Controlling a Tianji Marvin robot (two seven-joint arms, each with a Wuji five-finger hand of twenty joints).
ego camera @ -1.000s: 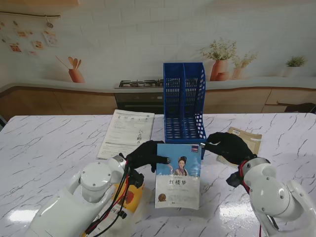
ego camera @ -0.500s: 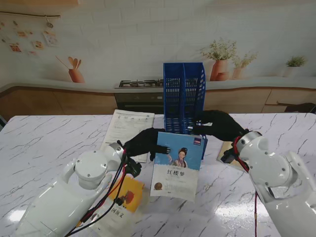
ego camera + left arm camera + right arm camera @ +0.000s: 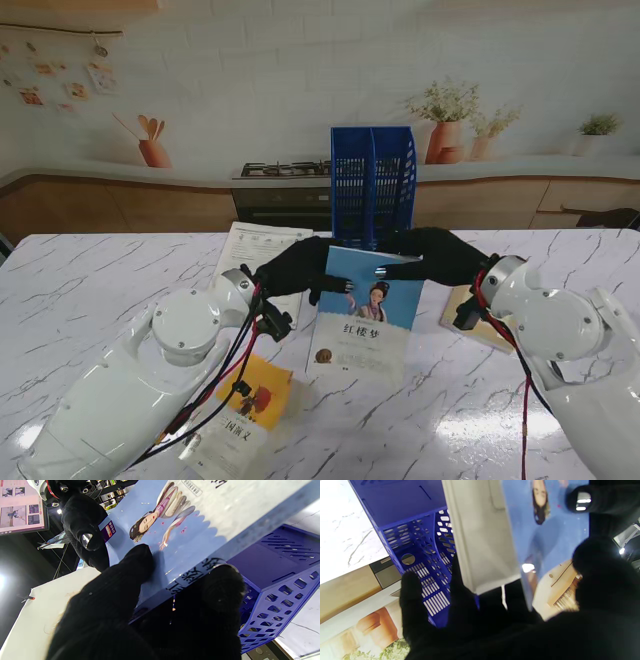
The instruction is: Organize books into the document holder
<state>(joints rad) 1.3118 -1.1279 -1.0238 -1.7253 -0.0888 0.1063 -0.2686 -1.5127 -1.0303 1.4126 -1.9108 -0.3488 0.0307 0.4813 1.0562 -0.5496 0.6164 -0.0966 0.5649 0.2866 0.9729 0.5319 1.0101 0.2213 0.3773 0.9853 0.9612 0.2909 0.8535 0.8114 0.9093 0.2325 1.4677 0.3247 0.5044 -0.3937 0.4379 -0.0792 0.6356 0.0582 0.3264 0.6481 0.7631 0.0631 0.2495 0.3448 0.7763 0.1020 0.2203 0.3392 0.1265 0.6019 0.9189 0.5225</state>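
You can read 红楼梦 on the blue book (image 3: 365, 315) cover; 国演义 shows on the yellow book (image 3: 240, 415); the printed sheet (image 3: 258, 255) is too small to read

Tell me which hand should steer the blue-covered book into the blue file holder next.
Probably the right hand: it is open around the blue-covered book's far top edge, nearest the blue slotted plastic document holder. The left hand holds the spine side and is better placed to support.

White brick wall (image 3: 250, 60) behind marble table (image 3: 80, 300).
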